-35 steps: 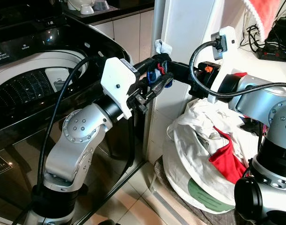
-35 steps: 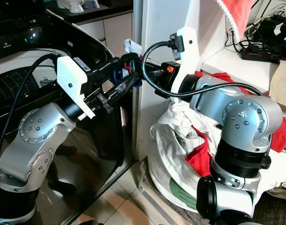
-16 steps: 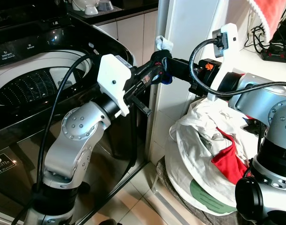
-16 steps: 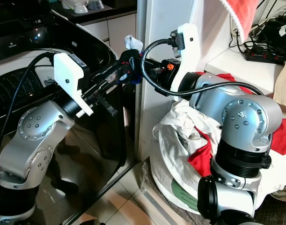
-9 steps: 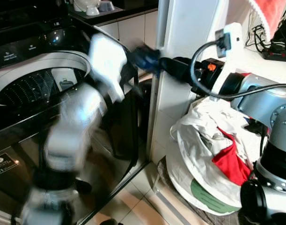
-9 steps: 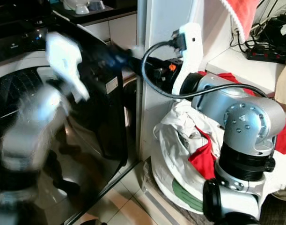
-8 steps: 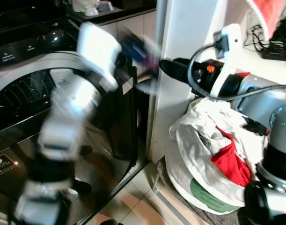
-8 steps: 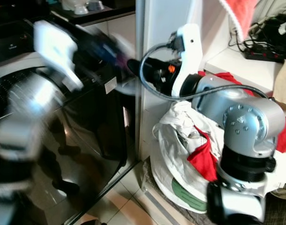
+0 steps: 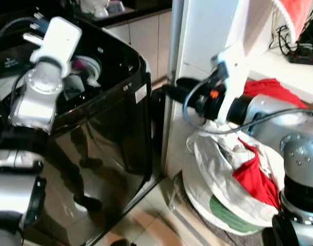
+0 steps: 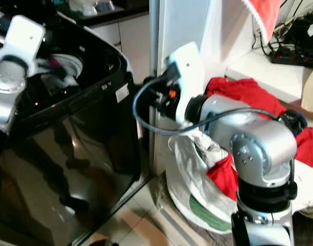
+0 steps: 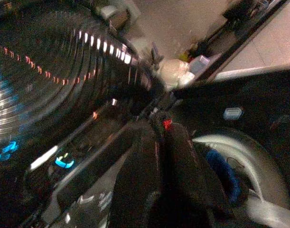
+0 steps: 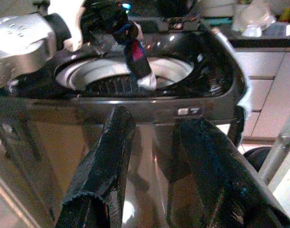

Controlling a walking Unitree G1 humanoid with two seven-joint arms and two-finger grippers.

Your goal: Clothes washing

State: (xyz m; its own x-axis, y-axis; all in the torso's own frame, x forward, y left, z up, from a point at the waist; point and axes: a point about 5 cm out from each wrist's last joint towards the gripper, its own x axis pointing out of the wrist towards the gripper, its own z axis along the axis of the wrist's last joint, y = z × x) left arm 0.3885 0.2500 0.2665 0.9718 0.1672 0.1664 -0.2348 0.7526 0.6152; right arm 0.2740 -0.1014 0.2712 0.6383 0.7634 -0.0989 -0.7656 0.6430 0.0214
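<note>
Cramped laundry corner: black top-loading washer point(image 9: 110, 128) beside a white pillar. Small blue-and-red garment point(image 12: 135, 57) dangling long axis downward over the open drum point(image 12: 111, 78), pinched in the left gripper point(image 12: 117, 24) directly above the opening. Straight drop possible, drum rim wide all round. Right gripper point(image 12: 152, 156) released and empty, just off the washer's front, near the laundry bag point(image 9: 223, 179).
</note>
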